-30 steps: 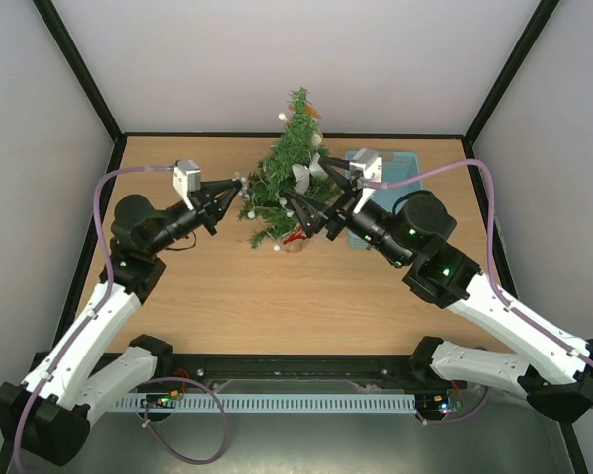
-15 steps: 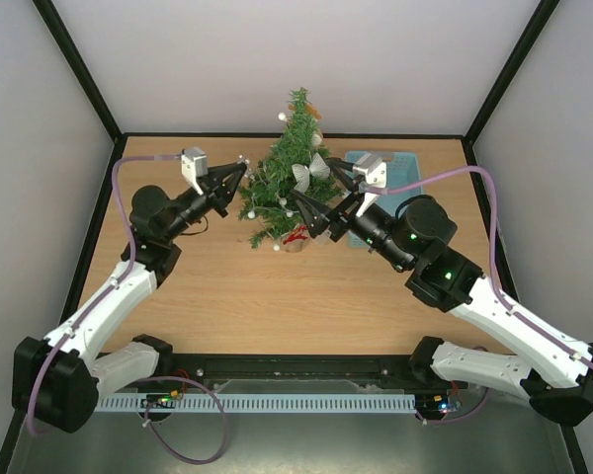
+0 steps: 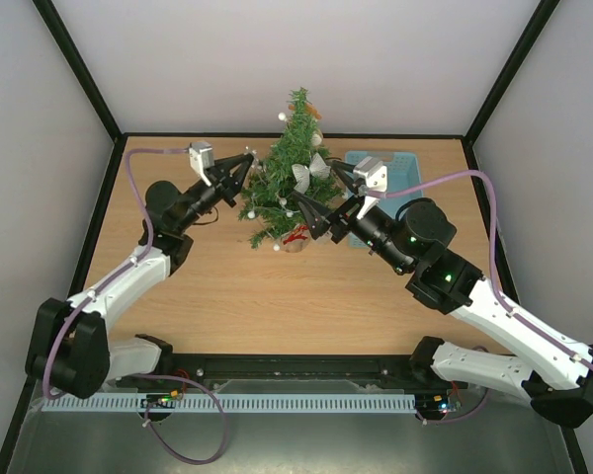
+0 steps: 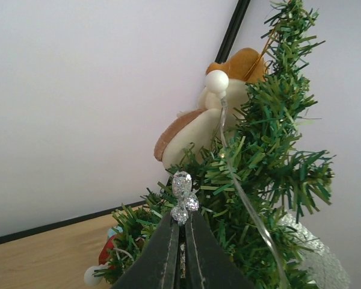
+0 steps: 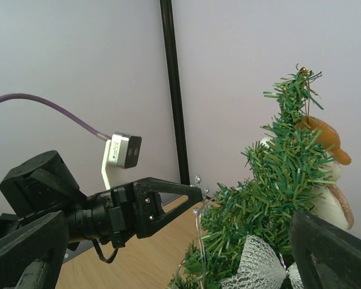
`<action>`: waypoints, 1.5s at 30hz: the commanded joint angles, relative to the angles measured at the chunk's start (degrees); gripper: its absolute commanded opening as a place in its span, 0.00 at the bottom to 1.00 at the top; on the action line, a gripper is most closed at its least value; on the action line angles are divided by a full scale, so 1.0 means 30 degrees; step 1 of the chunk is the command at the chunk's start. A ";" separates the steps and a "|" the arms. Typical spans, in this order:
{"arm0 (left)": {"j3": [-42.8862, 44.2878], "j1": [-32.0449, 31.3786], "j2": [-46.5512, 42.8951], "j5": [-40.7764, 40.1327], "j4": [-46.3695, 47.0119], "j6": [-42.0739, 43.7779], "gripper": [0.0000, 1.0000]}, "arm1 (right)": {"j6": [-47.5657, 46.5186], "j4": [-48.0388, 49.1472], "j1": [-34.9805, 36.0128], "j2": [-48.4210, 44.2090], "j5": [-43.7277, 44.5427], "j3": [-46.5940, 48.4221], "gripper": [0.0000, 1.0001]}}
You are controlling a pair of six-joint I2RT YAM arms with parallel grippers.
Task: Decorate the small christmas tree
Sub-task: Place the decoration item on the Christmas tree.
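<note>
Small christmas tree [image 3: 289,183] with dark green bristly branches stands just ahead of the left gripper [image 4: 182,226], which clenches a silver glittery ornament [image 4: 183,200], and beside the spread right gripper [image 3: 321,197]; pressing in too hard could tip it.

The tree [image 3: 282,186] is dark green, its bow [image 3: 311,171] silver mesh, the doll [image 4: 189,132] cream with an orange-brown hat [image 4: 243,63]; the trinket [image 4: 183,205] I pinch glitters silver; basket [image 3: 401,159] light blue.

My left gripper [image 3: 245,165], jaws pinched on a silver glitter ornament [image 4: 182,201], reaches the small christmas tree [image 3: 287,158] at its left flank; my right gripper [image 3: 323,197] gapes wide at its right flank.
</note>
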 commanded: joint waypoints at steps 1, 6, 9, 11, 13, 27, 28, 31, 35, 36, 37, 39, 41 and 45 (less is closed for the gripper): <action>0.0185 0.0094 0.0767 -0.0107 0.2870 -0.0158 0.02 | -0.0482 0.0363 0.0102 -0.0225 0.0427 -0.0020 0.98; -0.0325 0.0050 0.1970 0.0328 0.5456 -0.0572 0.02 | -0.1012 0.0182 0.0109 0.0031 0.0797 0.0108 0.98; -0.0590 -0.0075 0.2517 0.0463 0.6077 -0.0713 0.02 | -0.1240 -0.0141 0.0120 0.0205 0.0854 0.0404 0.98; -0.0940 -0.0124 0.2911 0.0577 0.6656 -0.0681 0.02 | -0.1350 -0.0117 0.0121 0.0186 0.0848 0.0325 0.98; -0.1288 -0.0175 0.3174 0.0671 0.7096 -0.0675 0.02 | -0.1384 -0.0085 0.0106 0.0124 0.0980 0.0253 0.98; -0.1847 -0.0243 0.3329 0.1035 0.7731 -0.0268 0.06 | -0.1708 -0.0332 0.0105 -0.0004 0.0997 0.0449 0.98; -0.1827 -0.0243 0.3256 0.1013 0.7547 -0.0220 0.08 | -0.1702 -0.0368 0.0106 -0.0035 0.1000 0.0479 0.98; -0.1767 -0.0244 0.3092 0.0952 0.7147 -0.0277 0.15 | -0.1693 -0.0572 0.0091 -0.0085 0.0943 0.0663 0.98; -0.1623 -0.0243 0.2838 0.1013 0.6601 -0.0203 0.20 | -0.1604 -0.0517 0.0087 -0.0144 0.0837 0.0677 0.98; -0.1580 -0.0243 0.2719 0.0970 0.6391 -0.0117 0.22 | -0.1550 -0.0497 0.0089 -0.0144 0.0732 0.0650 0.98; -0.1589 -0.0243 0.2597 0.0895 0.6112 -0.0084 0.24 | -0.1521 -0.0517 0.0100 -0.0169 0.0571 0.0625 0.98; -0.1589 -0.0218 0.2278 0.0574 0.5428 0.0106 0.31 | -0.1448 -0.0481 0.0104 -0.0251 0.0153 0.0493 0.98; -0.1739 -0.0188 0.1812 0.0317 0.4902 0.0410 0.39 | -0.1297 -0.0311 0.0105 -0.0358 -0.0110 0.0298 0.98; -0.1795 -0.0119 0.1363 0.0081 0.4166 0.0577 0.45 | -0.1386 -0.0396 0.0106 -0.0349 -0.0190 0.0352 0.98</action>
